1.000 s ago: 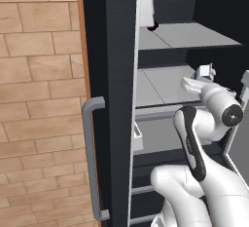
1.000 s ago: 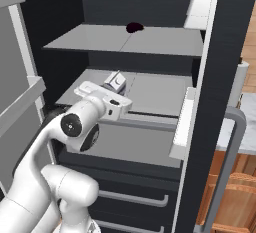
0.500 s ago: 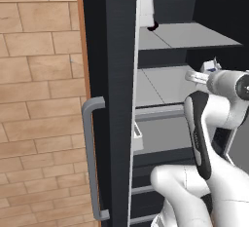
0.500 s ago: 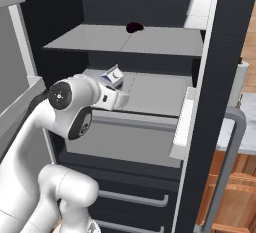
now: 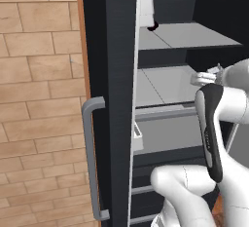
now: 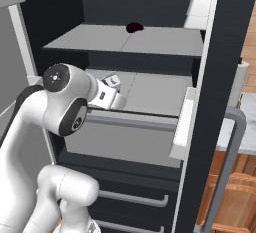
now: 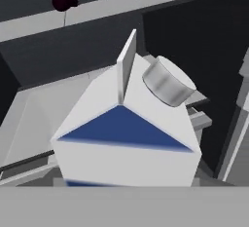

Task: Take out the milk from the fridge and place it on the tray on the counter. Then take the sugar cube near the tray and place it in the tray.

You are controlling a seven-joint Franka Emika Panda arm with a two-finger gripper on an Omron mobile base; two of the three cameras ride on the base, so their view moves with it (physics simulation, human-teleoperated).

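Hand view: the gripper (image 6: 116,91) had the milk (image 7: 127,138) directly ahead and very close. The carton's gable ridge, grey cap and blue patch were presented square to the camera. The jaws were clamped on its sides.

In the right base view the carton was tilted at the tip of the hand, lifted off the middle shelf (image 6: 150,89) of the fridge (image 6: 220,52). I judged the hand to be tilted, with the carton already in its jaws and being carried out.

Above the gripper, the upper shelf (image 6: 100,39) carried a small dark round item (image 7: 63,0), well apart from the carton. Beyond and to the side, the open door carried a white bin (image 6: 200,7). The long grey bar handle (image 5: 90,158) lay outermost.

Assessment: the retrieval step was in hand, and the carton had already left the shelf.
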